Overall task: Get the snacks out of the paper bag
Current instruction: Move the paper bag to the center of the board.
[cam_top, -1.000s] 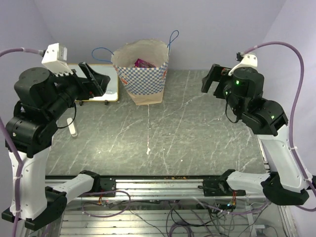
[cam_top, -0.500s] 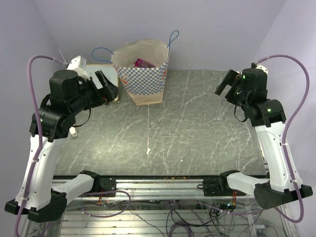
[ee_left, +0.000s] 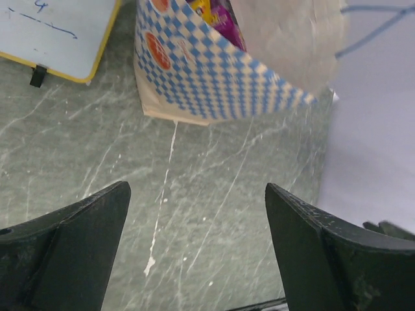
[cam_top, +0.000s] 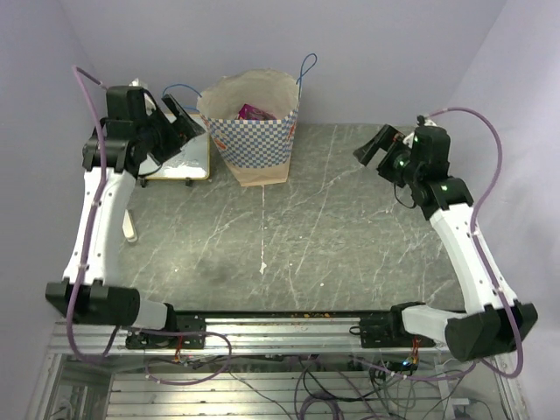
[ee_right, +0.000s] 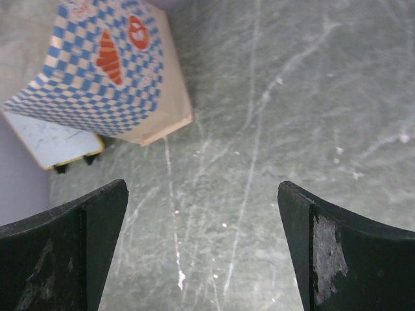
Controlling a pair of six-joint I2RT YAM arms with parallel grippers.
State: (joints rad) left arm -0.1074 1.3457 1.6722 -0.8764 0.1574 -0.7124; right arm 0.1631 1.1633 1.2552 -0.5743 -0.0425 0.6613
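Observation:
The paper bag [cam_top: 254, 131] stands upright at the back of the table, cream above and blue-and-white checkered below, with blue cord handles. Snacks [cam_top: 255, 112] show inside its mouth as a purple packet; the left wrist view also shows purple and yellow packets [ee_left: 217, 16] in the paper bag [ee_left: 214, 78]. My left gripper [cam_top: 179, 122] hangs open, raised just left of the bag. My right gripper [cam_top: 374, 144] is open too, held high well to the bag's right. In the right wrist view the paper bag [ee_right: 110, 71] lies upper left, far from the open fingers [ee_right: 71, 253].
A small whiteboard [cam_top: 184, 162] with a yellow frame lies on the table left of the bag, under my left gripper. A white marker [cam_top: 130, 229] lies near the left edge. Purple walls close the back and sides.
My left arm has stretched down and back, bringing its gripper beside the bag's left rim. My right arm has extended down and its gripper has turned toward the bag.

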